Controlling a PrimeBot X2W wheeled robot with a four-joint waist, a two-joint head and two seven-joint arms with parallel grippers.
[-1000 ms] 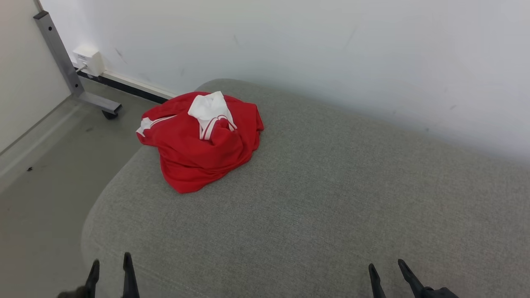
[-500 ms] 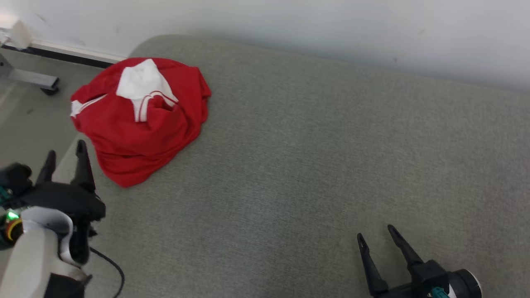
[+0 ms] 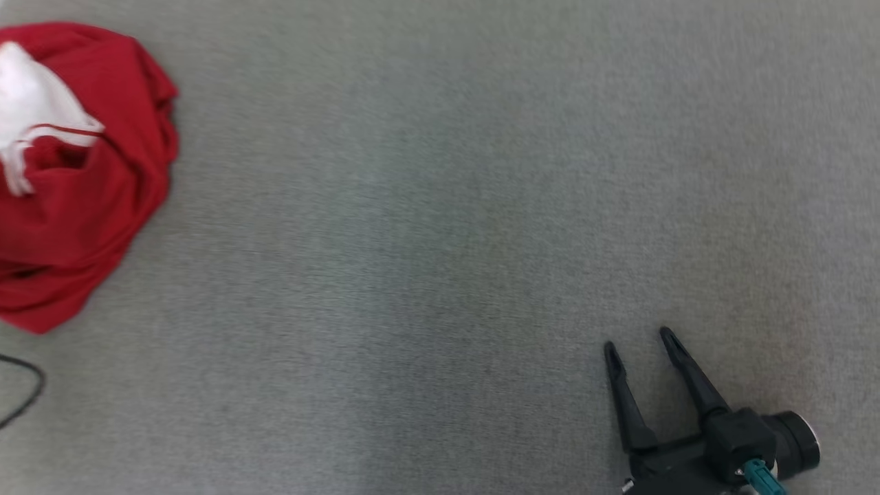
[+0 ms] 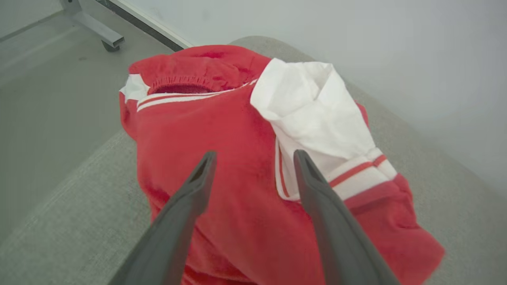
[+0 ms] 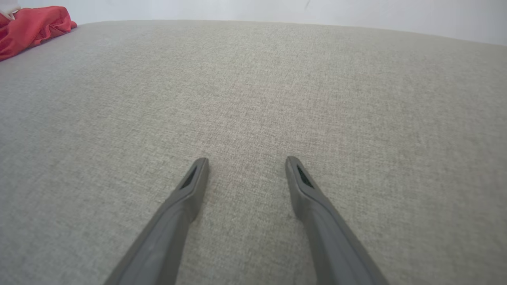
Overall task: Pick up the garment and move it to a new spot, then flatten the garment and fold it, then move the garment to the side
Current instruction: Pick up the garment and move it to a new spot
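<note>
In the head view, the crumpled red-and-white garment (image 3: pixel 75 192) lies on a grey cushion (image 3: pixel 440 240), and the right gripper (image 3: pixel 638 339) hangs well apart from the garment, jaws wide and empty. In the left wrist view, the left gripper (image 4: pixel 254 153) hovers close to the garment, jaws wide, holding nothing. In the right wrist view, the garment lies far beyond the spread jaws.

A grey woven cushion (image 4: pixel 59 221) (rounded at its corner) sits against a plain white wall (image 4: pixel 396 47). Beside the cushion lies grey floor (image 4: pixel 47 107), where a metal frame leg (image 4: pixel 93 31) stands.
</note>
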